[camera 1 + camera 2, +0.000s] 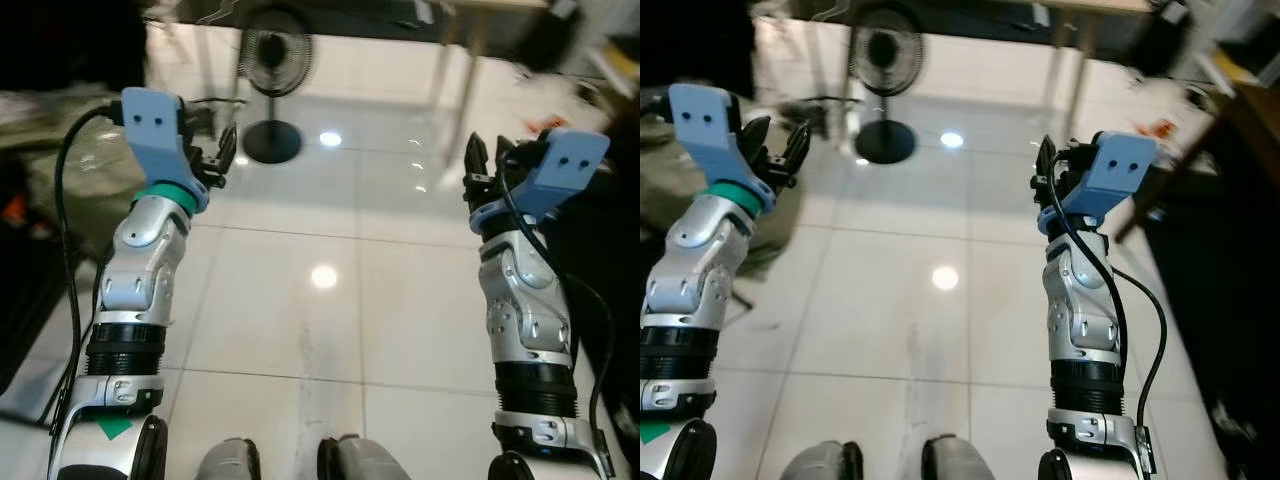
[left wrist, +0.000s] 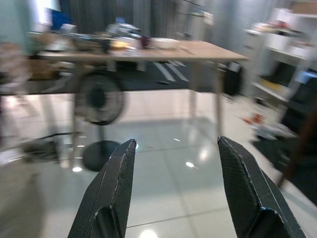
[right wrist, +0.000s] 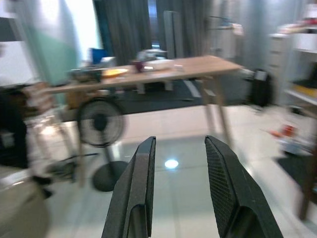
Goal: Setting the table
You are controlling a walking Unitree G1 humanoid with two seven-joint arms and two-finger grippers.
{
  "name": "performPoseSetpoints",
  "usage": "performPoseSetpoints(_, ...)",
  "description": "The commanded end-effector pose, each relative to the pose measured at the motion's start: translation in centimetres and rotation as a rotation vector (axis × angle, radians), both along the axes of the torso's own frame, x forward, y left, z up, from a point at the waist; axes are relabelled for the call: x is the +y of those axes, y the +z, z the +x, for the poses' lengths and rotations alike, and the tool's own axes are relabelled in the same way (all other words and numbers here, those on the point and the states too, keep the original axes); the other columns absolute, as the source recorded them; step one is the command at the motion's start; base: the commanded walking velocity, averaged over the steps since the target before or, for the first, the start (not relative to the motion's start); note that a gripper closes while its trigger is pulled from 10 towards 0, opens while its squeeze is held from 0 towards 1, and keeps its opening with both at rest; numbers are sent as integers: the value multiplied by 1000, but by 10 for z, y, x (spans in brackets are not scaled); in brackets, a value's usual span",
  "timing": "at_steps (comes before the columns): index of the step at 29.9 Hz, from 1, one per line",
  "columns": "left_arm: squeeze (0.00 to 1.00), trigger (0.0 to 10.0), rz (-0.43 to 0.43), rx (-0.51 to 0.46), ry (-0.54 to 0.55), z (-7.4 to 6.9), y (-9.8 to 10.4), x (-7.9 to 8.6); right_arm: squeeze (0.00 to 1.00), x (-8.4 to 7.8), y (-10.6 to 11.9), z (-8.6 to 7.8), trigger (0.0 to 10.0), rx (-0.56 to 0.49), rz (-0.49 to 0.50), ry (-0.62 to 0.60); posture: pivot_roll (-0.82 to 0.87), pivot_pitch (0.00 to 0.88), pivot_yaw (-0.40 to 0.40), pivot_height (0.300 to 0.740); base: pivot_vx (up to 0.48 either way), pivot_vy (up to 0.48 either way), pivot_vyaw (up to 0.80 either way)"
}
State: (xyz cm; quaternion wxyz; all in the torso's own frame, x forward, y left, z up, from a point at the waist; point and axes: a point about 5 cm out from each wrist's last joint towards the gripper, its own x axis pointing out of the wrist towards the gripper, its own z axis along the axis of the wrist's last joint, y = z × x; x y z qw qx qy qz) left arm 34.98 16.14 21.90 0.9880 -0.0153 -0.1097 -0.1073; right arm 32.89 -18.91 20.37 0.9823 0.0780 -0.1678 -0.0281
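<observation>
A long wooden table (image 2: 198,50) stands across the room on thin legs. On it are a white bowl (image 2: 164,43), a dark cup (image 2: 144,40) and several blurred items toward its other end. Both my arms are raised over a white tiled floor (image 1: 330,330), well short of the table. My left gripper (image 1: 222,160) is open with nothing between its fingers. My right gripper (image 1: 485,162) is also open and empty. The right wrist view shows the same table (image 3: 198,67) with the bowl (image 3: 158,63) beyond the fingertips.
A black pedestal fan (image 1: 275,60) stands on the floor ahead, in front of the table. White shelves (image 2: 292,49) line the right side. Dark furniture (image 1: 605,260) is close on my right, and a cable and clutter (image 1: 30,130) lie at my left.
</observation>
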Motion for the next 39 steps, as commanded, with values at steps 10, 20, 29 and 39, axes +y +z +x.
performPoseSetpoints(10,0,10000,65,47,12,1,-9,1,0,1,-7,-1,10000,45,-85,2,22,0,12,740,0,0,-800)
performPoseSetpoints(20,0,10000,178,190,82,-4,-47,21,0,24,-58,-4,10000,235,-439,115,28,0,8,740,0,0,-800)
performPoseSetpoints(29,0,10000,214,348,104,-22,-98,38,0,28,-100,-14,10000,374,-401,183,35,0,-3,740,0,0,-800)
performPoseSetpoints(39,0,10000,270,556,81,-53,-163,45,0,27,-179,-45,10000,689,-451,146,30,0,-7,740,0,0,-800)
